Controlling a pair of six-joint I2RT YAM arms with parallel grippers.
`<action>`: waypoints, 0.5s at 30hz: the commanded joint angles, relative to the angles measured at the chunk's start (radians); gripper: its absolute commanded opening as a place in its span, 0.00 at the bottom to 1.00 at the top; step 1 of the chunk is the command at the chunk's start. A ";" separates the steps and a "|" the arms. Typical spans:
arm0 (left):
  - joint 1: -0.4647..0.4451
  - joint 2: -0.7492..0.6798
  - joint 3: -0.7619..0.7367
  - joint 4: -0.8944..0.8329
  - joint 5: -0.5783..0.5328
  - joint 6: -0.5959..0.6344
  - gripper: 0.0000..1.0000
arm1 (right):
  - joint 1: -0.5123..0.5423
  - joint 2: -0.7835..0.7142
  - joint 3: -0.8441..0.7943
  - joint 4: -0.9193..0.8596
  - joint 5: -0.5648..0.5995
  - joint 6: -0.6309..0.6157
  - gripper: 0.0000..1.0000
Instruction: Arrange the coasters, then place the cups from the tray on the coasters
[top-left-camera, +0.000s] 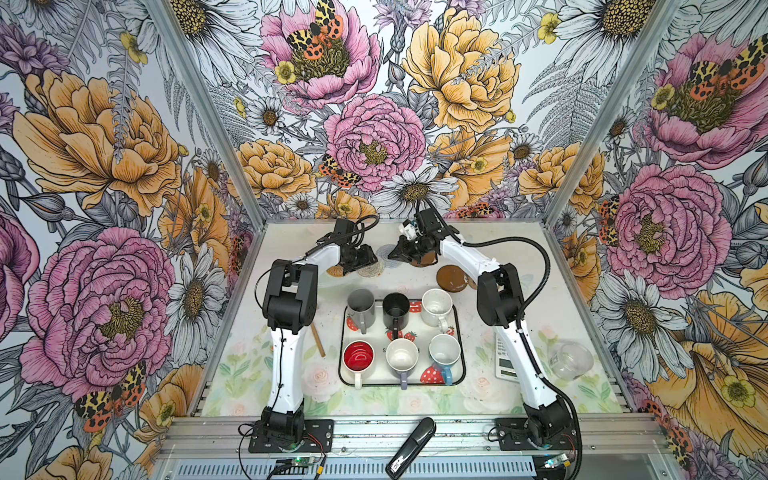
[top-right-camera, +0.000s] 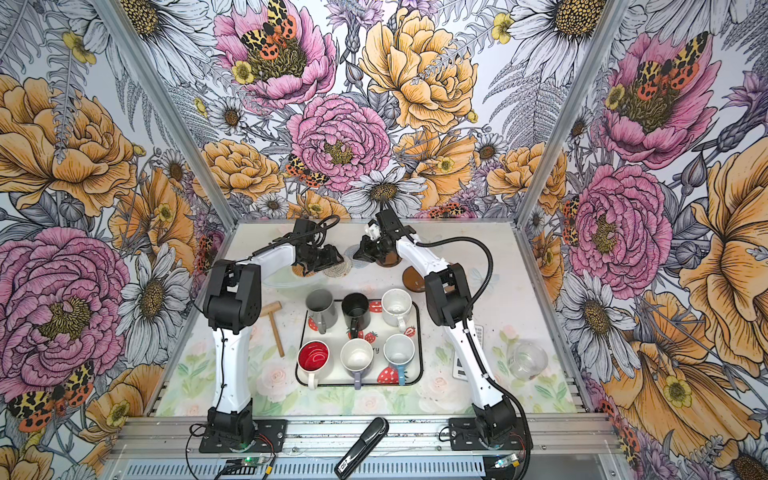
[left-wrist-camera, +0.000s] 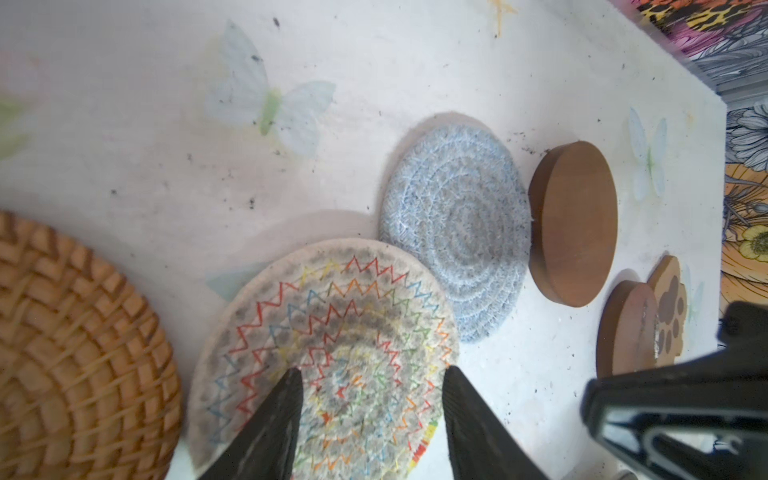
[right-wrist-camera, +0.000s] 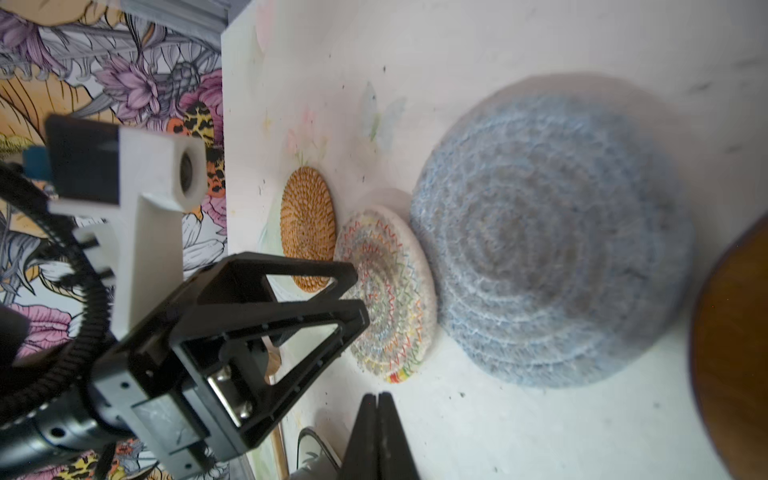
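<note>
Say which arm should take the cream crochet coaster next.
Left. The left pincer is open and poised right over the cream crochet coaster. The right pincer is shut and sits nearer the grey-blue coaster, so it would have to open and shift over.

I see a small wooden mallet (top-right-camera: 276, 334) lying on the worktop (top-left-camera: 278, 245) at left; at right, a white calculator (top-left-camera: 505, 359) and a clear glass jar (top-left-camera: 570, 359) — and a black stapler (top-left-camera: 411, 446) on the front rail.

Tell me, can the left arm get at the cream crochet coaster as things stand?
Probably yes. The left gripper is open directly over the cream crochet coaster, with nothing between them; only the grey-blue coaster abuts its edge.
</note>
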 joint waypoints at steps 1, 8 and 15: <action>0.017 0.016 -0.015 0.027 0.003 -0.012 0.56 | -0.014 0.042 0.082 0.009 0.026 0.001 0.00; 0.030 0.011 -0.046 0.027 -0.017 -0.003 0.56 | -0.018 0.131 0.182 0.009 0.044 0.022 0.00; 0.051 -0.009 -0.079 0.027 -0.032 0.006 0.56 | -0.010 0.186 0.228 0.010 0.061 0.035 0.00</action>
